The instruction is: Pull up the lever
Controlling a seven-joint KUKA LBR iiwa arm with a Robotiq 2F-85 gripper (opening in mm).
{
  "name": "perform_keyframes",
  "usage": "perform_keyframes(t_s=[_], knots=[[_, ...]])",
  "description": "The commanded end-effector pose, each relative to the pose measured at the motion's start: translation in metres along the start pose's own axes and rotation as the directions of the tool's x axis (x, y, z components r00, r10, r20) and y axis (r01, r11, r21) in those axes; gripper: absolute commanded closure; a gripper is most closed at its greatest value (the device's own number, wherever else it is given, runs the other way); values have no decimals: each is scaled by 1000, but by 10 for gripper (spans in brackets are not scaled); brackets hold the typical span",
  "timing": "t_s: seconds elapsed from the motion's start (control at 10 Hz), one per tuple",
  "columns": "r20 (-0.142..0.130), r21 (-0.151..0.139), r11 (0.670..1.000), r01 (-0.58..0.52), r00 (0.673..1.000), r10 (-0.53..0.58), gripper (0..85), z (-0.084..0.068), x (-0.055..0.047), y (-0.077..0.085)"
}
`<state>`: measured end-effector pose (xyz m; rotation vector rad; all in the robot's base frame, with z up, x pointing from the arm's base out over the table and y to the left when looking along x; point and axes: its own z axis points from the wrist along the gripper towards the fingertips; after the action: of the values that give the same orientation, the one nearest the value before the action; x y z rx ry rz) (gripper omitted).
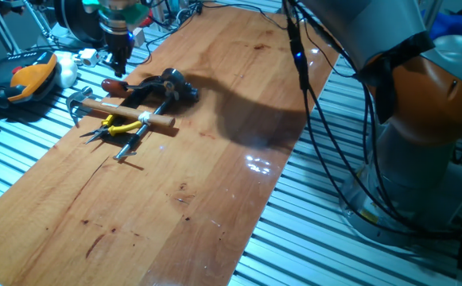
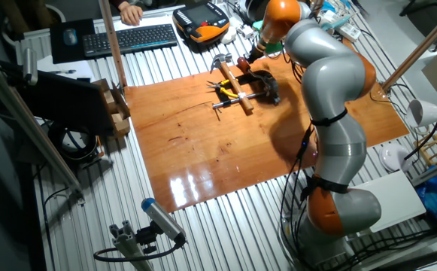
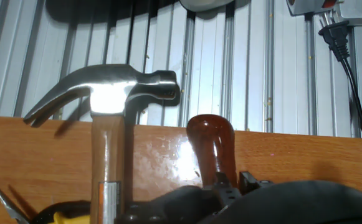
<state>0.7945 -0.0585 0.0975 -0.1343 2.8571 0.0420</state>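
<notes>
The lever lies low on the wooden board, its reddish-brown knob (image 1: 111, 84) pointing toward the board's far left edge and its rod running back to a dark bracket (image 1: 176, 86). In the hand view the knob (image 3: 210, 142) stands just right of centre. My gripper (image 1: 120, 62) hangs just above and beyond the knob, apart from it. Its dark fingers are too small to read here, but they show at the bottom of the hand view. From the other fixed view the gripper (image 2: 253, 53) sits over the knob (image 2: 243, 65).
A hammer (image 1: 127, 112) with a pale wooden shaft lies beside the lever, its steel head (image 3: 106, 87) left of the knob. Yellow pliers (image 1: 121, 127) cross under it. An orange pendant (image 1: 33, 75) and cables lie off the board on the slatted table.
</notes>
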Motion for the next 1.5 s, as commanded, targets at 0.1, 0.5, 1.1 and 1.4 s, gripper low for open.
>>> perform_keyframes(t_s=[0.1,0.5,1.1,1.4], knots=[[17,3,1000,7,1000,-7,0,1,-1,0],[9,-6,998,60,998,-60,0,8,-3,4],[16,16,996,93,996,-93,170,25,2,8],[18,18,995,99,995,-100,170,31,0,7]])
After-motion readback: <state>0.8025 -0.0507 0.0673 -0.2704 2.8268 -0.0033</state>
